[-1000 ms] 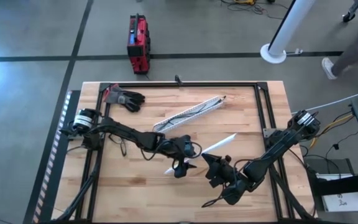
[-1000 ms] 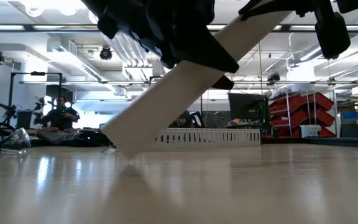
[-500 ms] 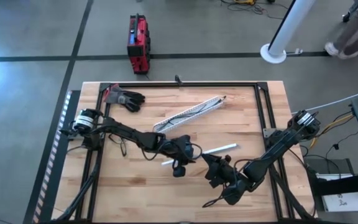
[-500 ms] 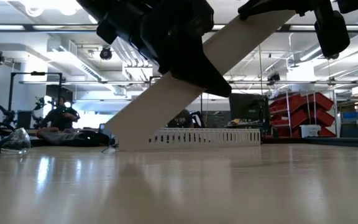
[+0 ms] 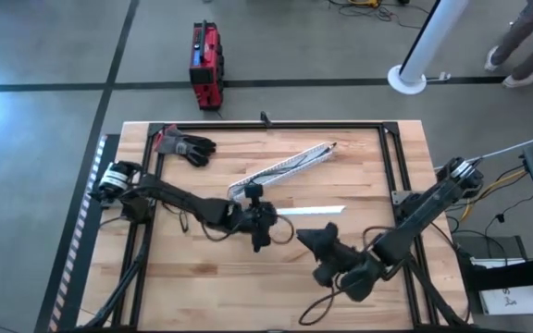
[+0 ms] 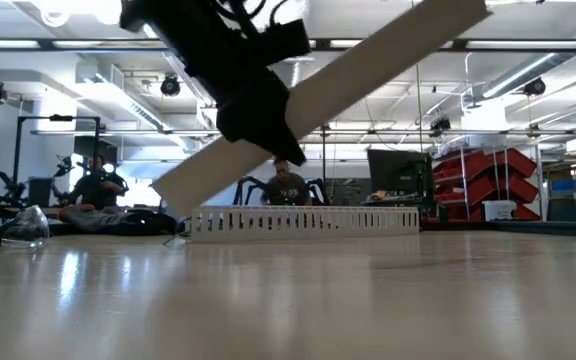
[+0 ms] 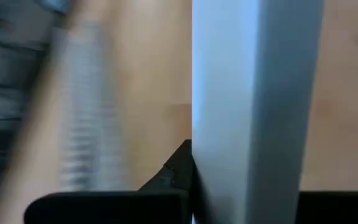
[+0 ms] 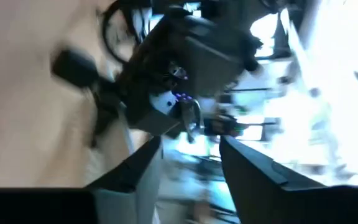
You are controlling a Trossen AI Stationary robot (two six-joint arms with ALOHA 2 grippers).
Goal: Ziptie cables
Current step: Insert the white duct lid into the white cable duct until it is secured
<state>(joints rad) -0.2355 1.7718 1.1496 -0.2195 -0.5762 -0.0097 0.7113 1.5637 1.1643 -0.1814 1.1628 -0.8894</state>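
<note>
The left gripper (image 5: 268, 215) is near the table's (image 5: 202, 277) middle, clamped on one end of the flat white lid (image 5: 311, 211) — the lid runs from it toward 3 o'clock, and in the low view it hangs tilted above the wood, one end high. The slotted channel (image 5: 283, 168) lies at about 12 o'clock from that gripper, on the table. The right gripper (image 5: 315, 242) waits at about 4 o'clock from the left one, its jaws apart with nothing between them. A black glove (image 5: 185, 145) lies near the far left corner. The cables — I can see them in the slotted channel in the high view.
</note>
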